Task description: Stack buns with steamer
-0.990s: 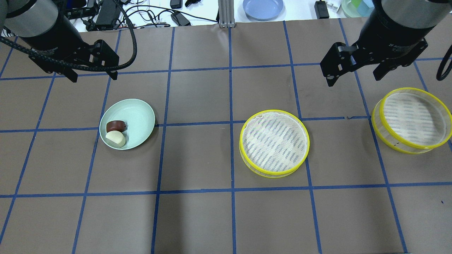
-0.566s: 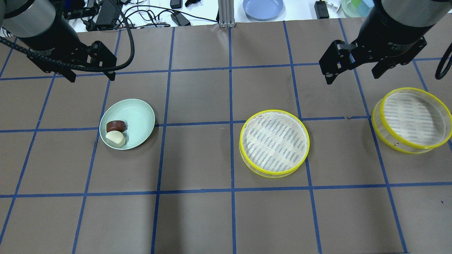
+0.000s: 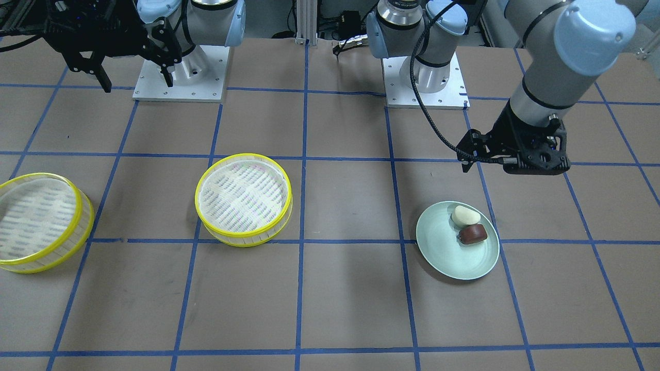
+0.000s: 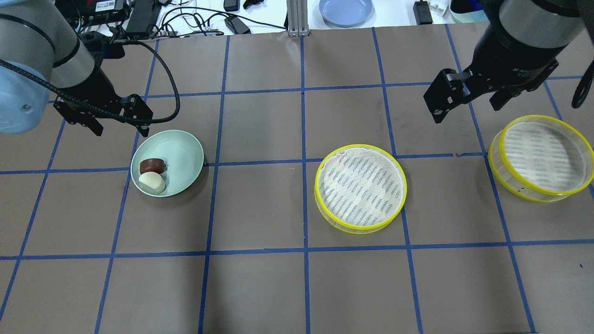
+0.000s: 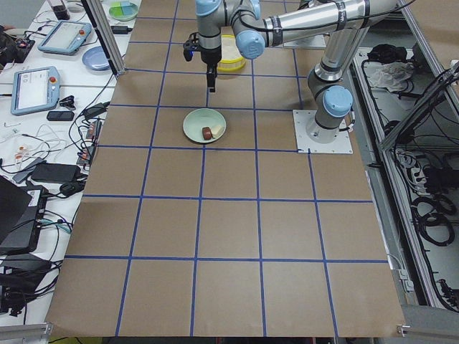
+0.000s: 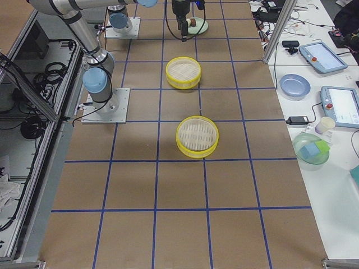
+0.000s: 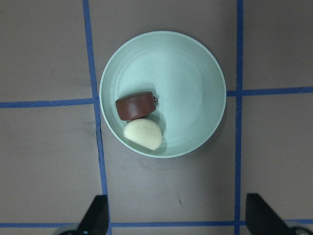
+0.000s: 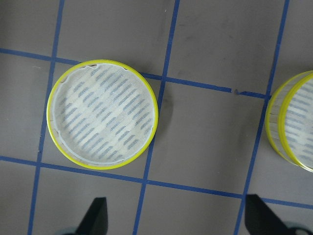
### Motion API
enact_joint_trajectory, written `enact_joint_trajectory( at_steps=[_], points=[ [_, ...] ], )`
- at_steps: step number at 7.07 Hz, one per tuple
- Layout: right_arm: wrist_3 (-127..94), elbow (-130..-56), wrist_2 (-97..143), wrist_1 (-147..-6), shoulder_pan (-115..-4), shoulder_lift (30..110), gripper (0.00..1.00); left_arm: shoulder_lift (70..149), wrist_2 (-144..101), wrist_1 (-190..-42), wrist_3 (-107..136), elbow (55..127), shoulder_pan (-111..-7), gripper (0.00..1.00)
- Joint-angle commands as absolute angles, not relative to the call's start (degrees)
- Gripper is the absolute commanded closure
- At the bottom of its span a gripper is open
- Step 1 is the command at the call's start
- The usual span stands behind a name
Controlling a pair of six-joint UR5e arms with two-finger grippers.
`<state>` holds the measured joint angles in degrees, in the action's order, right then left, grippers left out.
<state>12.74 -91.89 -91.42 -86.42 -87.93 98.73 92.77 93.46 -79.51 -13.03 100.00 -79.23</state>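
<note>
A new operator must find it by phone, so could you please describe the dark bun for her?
On the brown gridded table, look to the robot's left side for the pale green plate. Two small buns lie close together near its rim. The one meant is the reddish-brown bun, flat-topped like a drum, not the cream-white bun beside it.

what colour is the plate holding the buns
The plate is pale green, clearest in the left wrist view.

Brown table (blue tape grid), green plate, central steamer basket, outer steamer basket
</note>
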Motion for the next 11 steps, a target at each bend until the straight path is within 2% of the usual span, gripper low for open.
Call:
enact_joint_trajectory(
  at_steps=[1, 4, 5, 7, 9, 10, 11],
  points=[
    [15.2, -92.2, -93.4, -86.0, -83.9, 98.8, 0.01, 97.8, 92.5, -78.1, -14.3, 102.2, -77.1, 0.00],
    [33.8, -93.1, -92.1, -86.3, -69.6, 97.8, 0.00, 105.1, 92.5, -75.4, -15.1, 102.4, -75.8, 0.00],
    [42.0, -93.6, -92.2, -87.1, -66.9, 96.4, 0.00, 106.9, 92.8, -73.9, -17.6, 102.4, -75.2, 0.05],
    [51.3, -95.7, -93.9, -89.4, -58.9, 91.8, 0.01, 109.8, 92.7, -73.0, -18.2, 102.4, -74.0, 0.06],
    [64.8, -100.8, -93.7, -104.2, -51.1, 85.1, 0.01, 111.8, 92.5, -72.3, -18.2, 102.5, -74.0, 0.12],
    [69.0, -100.9, -93.5, -112.1, -50.4, 80.1, 0.01, 112.3, 92.5, -72.3, -18.2, 102.6, -74.1, 0.21],
    [73.2, -100.9, -92.3, -118.0, -47.5, 74.8, 0.01, 112.8, 92.8, -72.3, -17.8, 102.6, -74.1, 0.21]
  ],
)
